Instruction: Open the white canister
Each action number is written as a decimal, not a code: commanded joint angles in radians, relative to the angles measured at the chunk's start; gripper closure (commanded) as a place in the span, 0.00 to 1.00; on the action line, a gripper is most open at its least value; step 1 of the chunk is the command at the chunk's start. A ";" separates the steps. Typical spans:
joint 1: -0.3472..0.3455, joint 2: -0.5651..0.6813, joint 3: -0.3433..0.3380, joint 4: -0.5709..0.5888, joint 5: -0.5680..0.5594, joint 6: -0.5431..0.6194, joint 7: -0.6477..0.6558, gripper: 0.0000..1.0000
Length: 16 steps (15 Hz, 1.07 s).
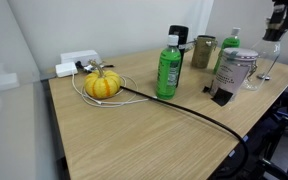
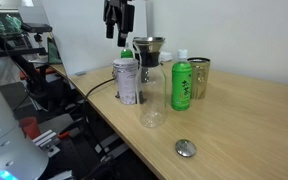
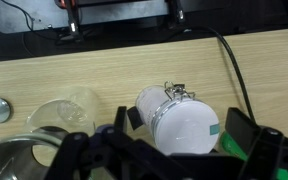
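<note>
- The gripper is being held high, its fingers spread wide and empty.
- The white canister is being seen upright below it, just beside a glass carafe and near a green bottle.
- A straight, centred descent is being called for, so the carafe is not being knocked.
- A round grey disc is being shown well apart on the table. Whether it is the lid cannot be told.

gripper hung pointing down at top centre in an exterior view; same gripper at the upper right edge. wrist view: jaws spread wide along bottom edge.
</note>
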 commanded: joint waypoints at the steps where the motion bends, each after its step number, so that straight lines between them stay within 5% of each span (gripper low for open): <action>1: -0.025 0.002 0.022 0.002 0.011 -0.003 -0.010 0.00; 12: -0.024 -0.150 0.084 -0.146 -0.016 0.072 0.013 0.00; 16: -0.007 -0.198 0.118 -0.241 -0.040 0.193 -0.005 0.00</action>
